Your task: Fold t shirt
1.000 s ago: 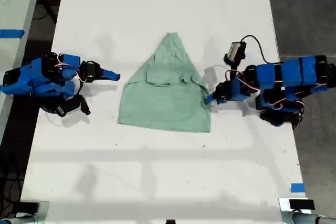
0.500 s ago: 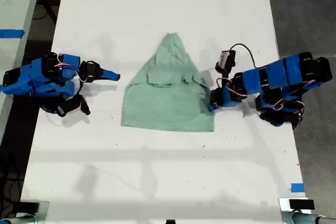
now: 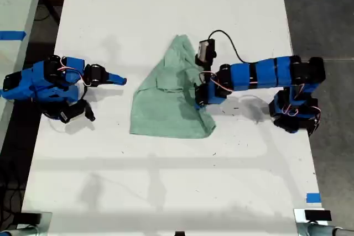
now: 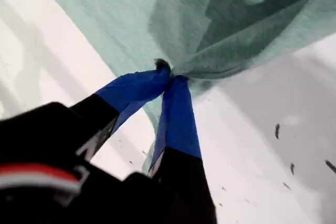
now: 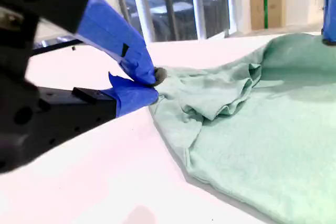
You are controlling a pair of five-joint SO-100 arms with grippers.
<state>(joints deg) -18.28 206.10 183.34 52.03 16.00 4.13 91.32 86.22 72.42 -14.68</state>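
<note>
Matt soft cloth t shirt (image 3: 166, 106) on smooth white table (image 3: 166, 192).

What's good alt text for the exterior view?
My first gripper pinches the edge of a mint-green t shirt and lifts it over the shirt, on a white table. My second gripper rests apart, off the shirt, at the exterior view's left.

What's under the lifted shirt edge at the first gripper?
Bare white table and the shirt's shadow show beneath the t shirt edge pinched by my first gripper. Anything under the flat part is covered.
</note>
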